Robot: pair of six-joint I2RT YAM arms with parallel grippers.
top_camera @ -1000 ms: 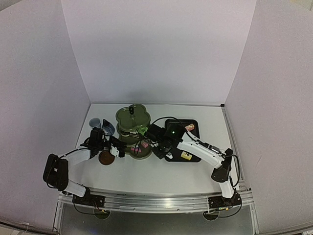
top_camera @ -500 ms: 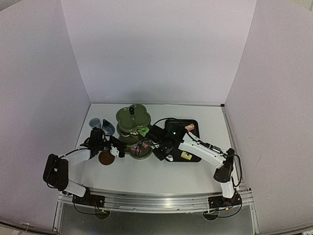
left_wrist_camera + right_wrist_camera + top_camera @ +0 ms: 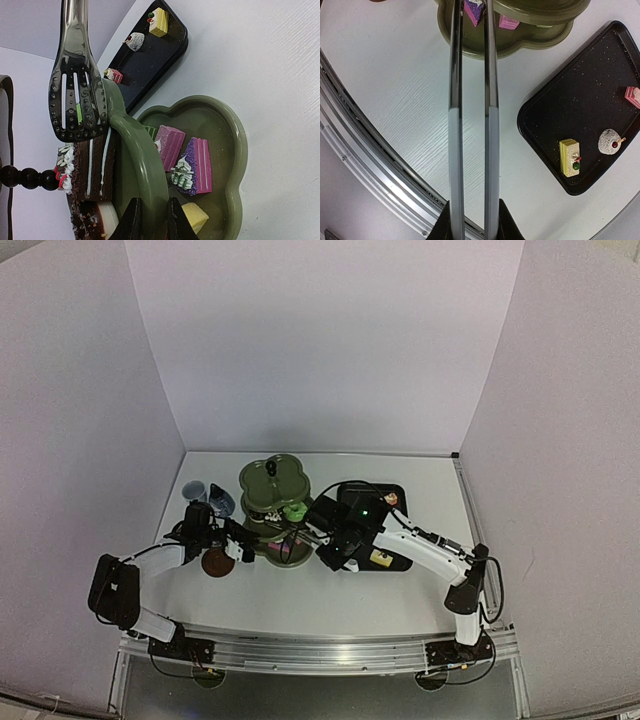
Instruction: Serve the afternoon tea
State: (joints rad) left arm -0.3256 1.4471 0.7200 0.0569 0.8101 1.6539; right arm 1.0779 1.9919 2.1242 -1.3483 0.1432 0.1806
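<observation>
My left gripper (image 3: 153,212) clamped on stand (image 3: 145,165) middle-tier rim; stand left of table (image 3: 330,600) centre. My right gripper (image 3: 472,222) grips tongs (image 3: 455,150), head over that tier, green bit behind, maybe cake. Brown cake (image 3: 90,172) on middle tier; pink cakes (image 3: 170,145), yellow cake (image 3: 196,216) on bottom tier. Tray (image 3: 590,80) just right of stand: three spare cakes (image 3: 570,157). Cup (image 3: 194,490), pot (image 3: 222,502) near far-left corner; saucer (image 3: 215,562) beside left gripper.

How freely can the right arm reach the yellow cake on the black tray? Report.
Probably yes: the yellow cake lies uncovered on the black tray, beside the tongs in the right pincer.
</observation>
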